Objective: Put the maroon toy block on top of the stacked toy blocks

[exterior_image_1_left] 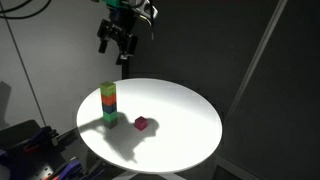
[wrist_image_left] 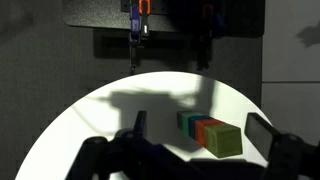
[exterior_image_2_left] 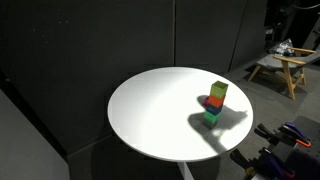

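The stacked toy blocks (exterior_image_1_left: pixel 108 104) stand upright on the round white table (exterior_image_1_left: pixel 190 120), near its left side; they also show in an exterior view (exterior_image_2_left: pixel 214 103) and in the wrist view (wrist_image_left: pixel 212 132). The maroon toy block (exterior_image_1_left: pixel 141 124) lies on the table a little to the right of the stack; it is hidden in the wrist view. My gripper (exterior_image_1_left: pixel 117 45) hangs open and empty high above the table, above and slightly right of the stack. In the wrist view its fingers (wrist_image_left: pixel 198 130) stand apart on either side of the stack's top.
The table's surroundings are dark wall panels. A wooden armchair (exterior_image_2_left: pixel 283 70) is at the far right in an exterior view. Dark equipment with blue parts (exterior_image_1_left: pixel 35 150) sits by the table's edge.
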